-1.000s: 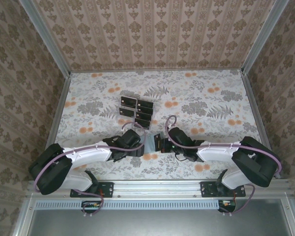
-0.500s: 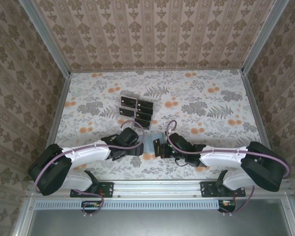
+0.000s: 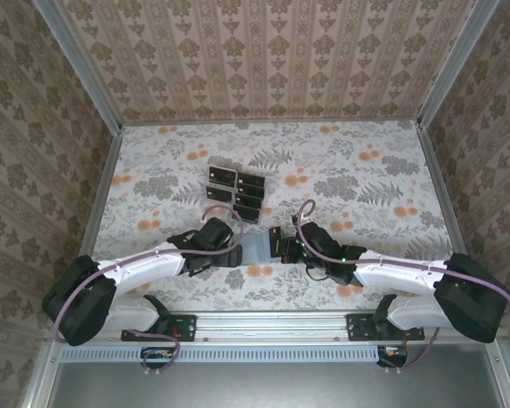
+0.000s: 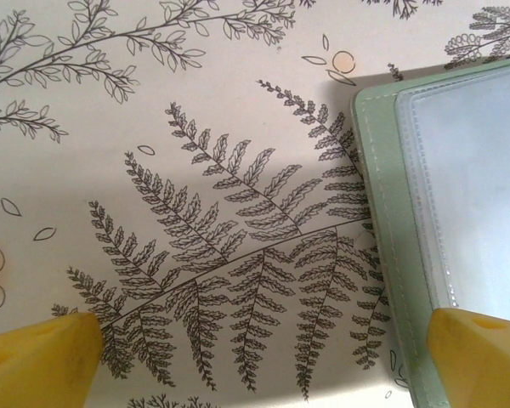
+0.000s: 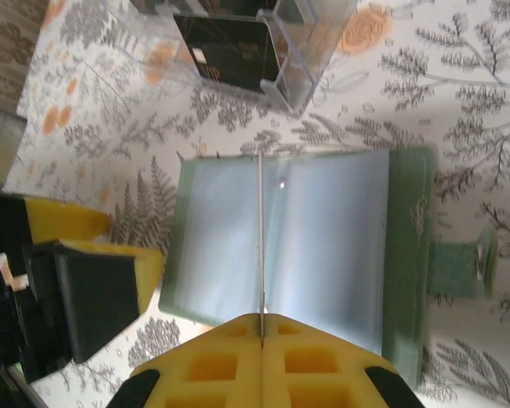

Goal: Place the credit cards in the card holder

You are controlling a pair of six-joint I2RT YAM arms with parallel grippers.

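The card holder (image 3: pixel 257 249) lies open on the table between my two grippers, grey-green with clear plastic sleeves (image 5: pixel 331 246). My right gripper (image 5: pixel 261 319) is shut on a thin credit card (image 5: pixel 261 238), seen edge-on and standing upright over the middle of the open holder. My left gripper (image 4: pixel 259 365) is open low over the table at the holder's left edge (image 4: pixel 382 212); one yellow fingertip (image 4: pixel 480 357) sits over that edge, the other (image 4: pixel 34 357) over bare table. Several more black credit cards (image 3: pixel 238 191) stand in a clear rack beyond the holder.
The clear plastic rack (image 5: pixel 297 51) with a black card (image 5: pixel 229 47) stands just beyond the holder's far side. A green strap tab (image 5: pixel 459 268) sticks out from the holder's right side. Patterned walls enclose the floral table (image 3: pixel 365 170).
My right arm has stretched out lower and further right at the elbow, still holding the card over the holder. The left gripper has shifted slightly left and stays open.
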